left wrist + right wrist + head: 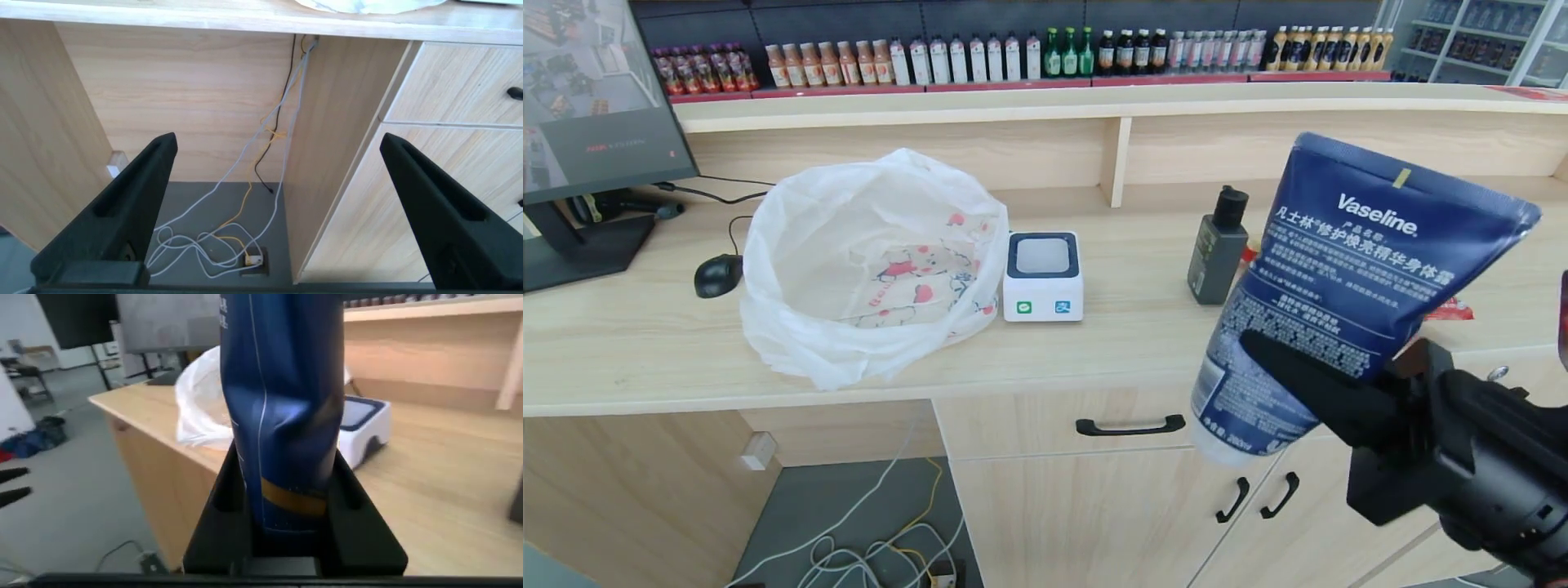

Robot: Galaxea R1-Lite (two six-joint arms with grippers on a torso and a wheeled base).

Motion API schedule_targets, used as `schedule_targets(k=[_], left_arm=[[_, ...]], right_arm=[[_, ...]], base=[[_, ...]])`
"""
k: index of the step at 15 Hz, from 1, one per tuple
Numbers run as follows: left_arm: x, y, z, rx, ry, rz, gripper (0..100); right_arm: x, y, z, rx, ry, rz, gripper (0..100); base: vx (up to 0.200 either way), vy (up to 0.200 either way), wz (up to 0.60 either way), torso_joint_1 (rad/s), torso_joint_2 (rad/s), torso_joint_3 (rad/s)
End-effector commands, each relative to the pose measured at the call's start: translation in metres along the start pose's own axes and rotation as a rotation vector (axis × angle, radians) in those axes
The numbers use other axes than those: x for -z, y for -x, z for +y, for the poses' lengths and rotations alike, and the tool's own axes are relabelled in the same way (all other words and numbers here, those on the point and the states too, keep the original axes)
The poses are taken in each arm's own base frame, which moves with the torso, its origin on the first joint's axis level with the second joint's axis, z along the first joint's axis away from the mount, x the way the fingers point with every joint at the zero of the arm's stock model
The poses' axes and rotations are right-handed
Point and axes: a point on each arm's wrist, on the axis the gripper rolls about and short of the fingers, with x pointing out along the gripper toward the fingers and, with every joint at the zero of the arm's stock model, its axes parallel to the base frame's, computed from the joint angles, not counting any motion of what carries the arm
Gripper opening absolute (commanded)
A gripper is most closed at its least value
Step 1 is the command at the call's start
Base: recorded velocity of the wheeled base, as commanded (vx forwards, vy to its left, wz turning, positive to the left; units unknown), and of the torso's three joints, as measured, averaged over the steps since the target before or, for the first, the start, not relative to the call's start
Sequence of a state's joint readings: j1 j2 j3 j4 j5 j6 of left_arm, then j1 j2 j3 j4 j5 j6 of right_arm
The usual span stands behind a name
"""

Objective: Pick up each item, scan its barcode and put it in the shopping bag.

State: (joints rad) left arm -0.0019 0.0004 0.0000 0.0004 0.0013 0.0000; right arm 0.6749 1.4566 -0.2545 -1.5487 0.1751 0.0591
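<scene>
So, right gripper (1298, 376): is clamping its black fingers onto the lower half of the tube, at the near right, out past the counter's near edge.
Tube (1347, 269): is tilting, pale end down and left, flat crimped end up and right; it is glossy dark blue soft plastic with white print, widening toward the crimp.
Left gripper (274, 220): is hanging low before the open space under the counter, fingers spread wide and gripping nothing.
Scanner (1043, 276): is sitting mid-counter, a white round-cornered box with its window facing up.
Shopping bag (792, 327): is slumping open just left of the scanner; it is thin, crinkled white film with red cartoon print.
Dark bottle (1217, 249): is standing upright to the right of the scanner.
Counter (645, 335): is showing pale wood grain, with bare top between the scanner and the dark bottle.
</scene>
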Motion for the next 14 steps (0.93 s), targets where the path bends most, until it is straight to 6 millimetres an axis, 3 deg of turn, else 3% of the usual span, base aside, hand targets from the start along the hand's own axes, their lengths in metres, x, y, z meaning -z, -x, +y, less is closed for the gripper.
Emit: schedule_targets(k=[1, 3, 8, 14], left_arm=[[0.0, 0.0, 0.0, -0.001, 0.0, -0.001, 100], [0.0, 0.0, 0.0, -0.001, 0.003, -0.001, 100], [0.0, 0.0, 0.0, -0.001, 0.002, 0.001, 100], [0.0, 0.0, 0.0, -0.001, 0.0, 0.001, 100]], right_arm=[[-0.011, -0.008, -0.02, 0.141, 0.111, -0.041, 0], [-0.017, -0.012, -0.025, 0.263, 0.124, -0.075, 0], [-0.021, -0.001, -0.041, 0.479, 0.257, -0.079, 0], [-0.015, -0.009, -0.047, 0.493, 0.288, -0.059, 0]], base=[[0.0, 0.0, 0.0, 0.0, 0.0, 0.0], [0.0, 0.0, 0.0, 0.0, 0.0, 0.0], [0.0, 0.0, 0.0, 0.0, 0.0, 0.0], [0.0, 0.2, 0.0, 0.001, 0.0, 0.002]])
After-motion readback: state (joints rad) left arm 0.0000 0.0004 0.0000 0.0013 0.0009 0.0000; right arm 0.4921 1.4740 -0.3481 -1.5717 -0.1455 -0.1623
